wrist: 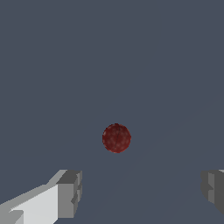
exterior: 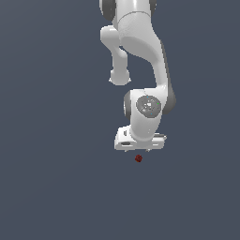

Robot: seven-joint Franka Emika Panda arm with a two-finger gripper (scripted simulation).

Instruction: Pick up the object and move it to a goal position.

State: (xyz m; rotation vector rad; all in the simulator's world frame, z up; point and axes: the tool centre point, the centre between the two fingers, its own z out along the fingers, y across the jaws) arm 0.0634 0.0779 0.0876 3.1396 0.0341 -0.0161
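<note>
Lump (wrist: 116, 138): dark red, round, bumpy speckled surface, on flat slate-grey floor (wrist: 52, 65). Gripper (wrist: 140, 192) glossy white, blocky grey fingertips (wrist: 70, 192), jaws wide, nothing held.

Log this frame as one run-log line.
phase: pre-grasp | gripper: open, jaws wide apart, empty | small dark red bumpy round lump: on grey surface, ungrasped, ahead of jaws

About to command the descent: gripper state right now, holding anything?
Gripper: open, holding nothing; the dark red lump lies free on the surface ahead of the fingers.
</note>
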